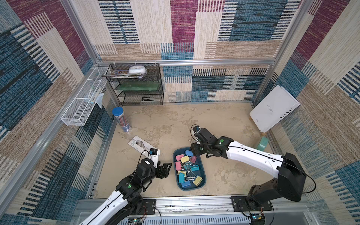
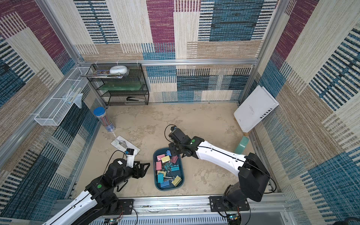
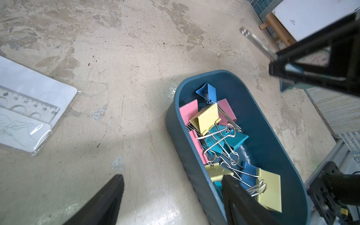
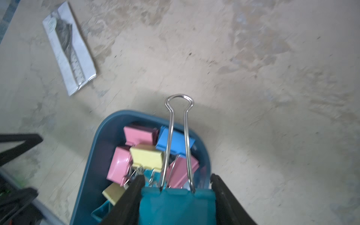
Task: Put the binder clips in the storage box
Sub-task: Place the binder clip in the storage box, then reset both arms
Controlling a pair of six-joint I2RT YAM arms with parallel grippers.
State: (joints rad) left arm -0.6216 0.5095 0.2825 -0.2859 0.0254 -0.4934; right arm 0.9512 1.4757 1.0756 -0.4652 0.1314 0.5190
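The storage box (image 1: pixel 203 176) (image 2: pixel 182 176), a dark teal tray, lies on the table's near middle with several pastel binder clips (image 1: pixel 185 159) (image 2: pixel 165 159) piled inside. My right gripper (image 1: pixel 194 150) (image 2: pixel 173 150) hangs over the box's far end. In the right wrist view it (image 4: pixel 177 176) is shut on a teal binder clip (image 4: pixel 177 206) whose wire handle (image 4: pixel 179 99) sticks out past the fingertips, above the box (image 4: pixel 97 140). My left gripper (image 1: pixel 167 168) (image 2: pixel 145 168) (image 3: pixel 173 176) stands open and empty just left of the box (image 3: pixel 272 126).
A ruler packet (image 1: pixel 143 146) lies left of the box and a pencil tube (image 1: pixel 121 119) stands behind it. At the back left are a black mesh shelf (image 1: pixel 136 85) and a white wire basket (image 1: pixel 81 105). At the right wall are a white book (image 1: pixel 274 109) and a mint-green ring (image 1: pixel 262 144).
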